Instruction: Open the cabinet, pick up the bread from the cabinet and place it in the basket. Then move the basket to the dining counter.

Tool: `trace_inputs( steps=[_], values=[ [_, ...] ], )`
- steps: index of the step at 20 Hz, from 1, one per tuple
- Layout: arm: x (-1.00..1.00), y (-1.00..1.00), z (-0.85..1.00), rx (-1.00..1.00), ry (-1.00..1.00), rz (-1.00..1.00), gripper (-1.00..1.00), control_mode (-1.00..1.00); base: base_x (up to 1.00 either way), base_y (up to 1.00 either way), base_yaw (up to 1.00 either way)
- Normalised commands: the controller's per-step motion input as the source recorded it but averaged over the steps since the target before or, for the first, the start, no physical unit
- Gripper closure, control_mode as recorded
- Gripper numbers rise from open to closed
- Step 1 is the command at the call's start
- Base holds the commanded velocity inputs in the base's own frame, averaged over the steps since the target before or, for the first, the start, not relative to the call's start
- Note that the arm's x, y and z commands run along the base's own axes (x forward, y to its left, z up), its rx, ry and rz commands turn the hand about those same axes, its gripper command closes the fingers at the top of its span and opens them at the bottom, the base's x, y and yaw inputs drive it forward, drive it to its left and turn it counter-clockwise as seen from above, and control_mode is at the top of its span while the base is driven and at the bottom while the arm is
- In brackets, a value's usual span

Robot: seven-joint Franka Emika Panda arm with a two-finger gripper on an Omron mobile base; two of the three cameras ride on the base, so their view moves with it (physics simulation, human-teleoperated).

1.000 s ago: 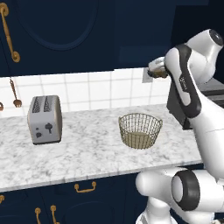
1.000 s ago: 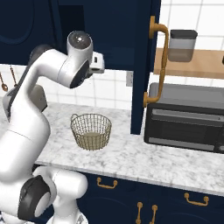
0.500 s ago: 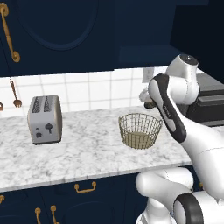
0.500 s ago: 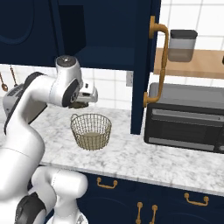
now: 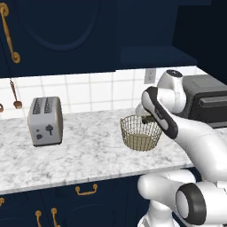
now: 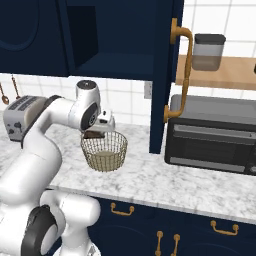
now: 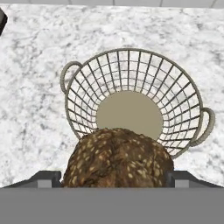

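Observation:
My gripper is shut on the bread, a lumpy brown loaf with pale flecks. It hangs just above the near rim of the tan wire basket, whose round base is bare. The basket stands on the marble worktop right of the toaster. Seen from the right base view, the gripper holds the dark loaf at the rim of the basket. The navy upper cabinet stands open above, its door swung out with the brass handle facing me. The dining counter is out of view.
A grey toaster sits at the left of the worktop. A black toaster oven stands right of the open door, under a wooden shelf with a pale grey jar. Utensils hang on the tiled wall at the left.
The arm has swung down from cabinet height to the basket, carrying the bread with it. The basket and the toaster have stayed put.

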Motion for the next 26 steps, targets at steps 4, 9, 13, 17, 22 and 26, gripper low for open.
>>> trace_inputs(
  steps=[4,9,13,17,22,26],
  values=[
    [0.52,0.0,-0.65,0.0,0.12,0.0,1.0,-1.0,0.0,0.0,0.0],
    [0.42,0.0,-0.66,0.0,0.13,0.0,1.0,-1.0,0.0,0.0,0.0],
    [0.36,-0.17,-0.31,0.0,0.09,0.0,1.0,-1.0,0.0,0.0,0.0],
    [0.38,-0.03,-0.39,0.0,0.12,0.0,1.0,-1.0,0.0,0.0,0.0],
    [0.33,-0.02,-0.46,0.0,0.07,0.0,1.0,-1.0,0.0,0.0,0.0],
    [0.29,0.0,-0.4,0.0,0.01,0.0,1.0,-1.0,0.0,0.0,0.0]
  ],
)
